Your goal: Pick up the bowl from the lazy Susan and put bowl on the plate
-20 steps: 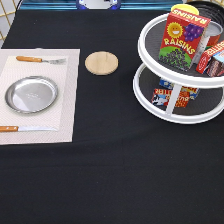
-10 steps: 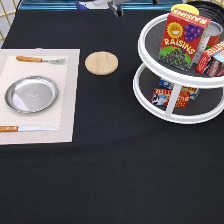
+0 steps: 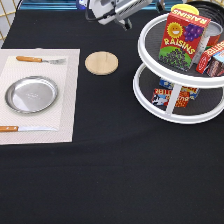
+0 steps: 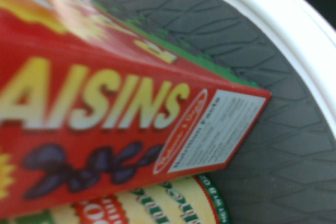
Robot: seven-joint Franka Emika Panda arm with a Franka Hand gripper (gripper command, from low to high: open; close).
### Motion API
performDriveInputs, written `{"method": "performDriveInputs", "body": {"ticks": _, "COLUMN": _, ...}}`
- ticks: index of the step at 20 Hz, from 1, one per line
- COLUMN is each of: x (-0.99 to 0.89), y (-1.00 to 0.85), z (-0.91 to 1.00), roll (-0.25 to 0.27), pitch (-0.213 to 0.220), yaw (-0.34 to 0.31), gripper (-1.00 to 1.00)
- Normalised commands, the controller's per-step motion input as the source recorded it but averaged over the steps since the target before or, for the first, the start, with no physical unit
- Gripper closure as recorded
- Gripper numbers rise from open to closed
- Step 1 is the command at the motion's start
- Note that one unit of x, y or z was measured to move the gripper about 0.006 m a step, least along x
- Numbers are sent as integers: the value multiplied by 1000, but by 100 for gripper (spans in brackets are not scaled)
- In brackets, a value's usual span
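Gripper (image 3: 116,12) at exterior view's top edge, just left of lazy Susan (image 3: 176,118); jaws open. Bowl (image 3: 207,5) apparently on upper tier behind raisin box (image 3: 182,37), rightward of gripper. Plate (image 3: 31,94) bare, well apart at left

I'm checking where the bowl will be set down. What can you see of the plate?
The plate is round, shiny silver metal, with a flat centre and a raised rim. It lies flat and bare on a pale placemat at the exterior view's left, between a fork above and a knife below, touching neither. The gripper is far off, at the top near the lazy Susan.
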Motion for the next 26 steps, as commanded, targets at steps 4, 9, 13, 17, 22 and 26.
{"method": "performDriveInputs", "body": {"ticks": 4, "x": -231, "y": 21, "z": -474, "roll": 1, "pitch": -128, "yaw": 80, "gripper": -100}}
{"method": "performDriveInputs", "body": {"ticks": 9, "x": -203, "y": 82, "z": -413, "roll": 5, "pitch": -123, "yaw": 91, "gripper": -100}}
{"method": "performDriveInputs", "body": {"ticks": 13, "x": -92, "y": 14, "z": -354, "roll": 62, "pitch": -66, "yaw": 48, "gripper": -100}}
{"method": "performDriveInputs", "body": {"ticks": 17, "x": 13, "y": 0, "z": -234, "roll": 66, "pitch": -8, "yaw": 2, "gripper": -100}}
{"method": "performDriveInputs", "body": {"ticks": 22, "x": 306, "y": 0, "z": -89, "roll": 44, "pitch": 0, "yaw": 0, "gripper": -100}}
{"method": "performDriveInputs", "body": {"ticks": 26, "x": 703, "y": 0, "z": 0, "roll": 7, "pitch": 0, "yaw": 0, "gripper": -100}}
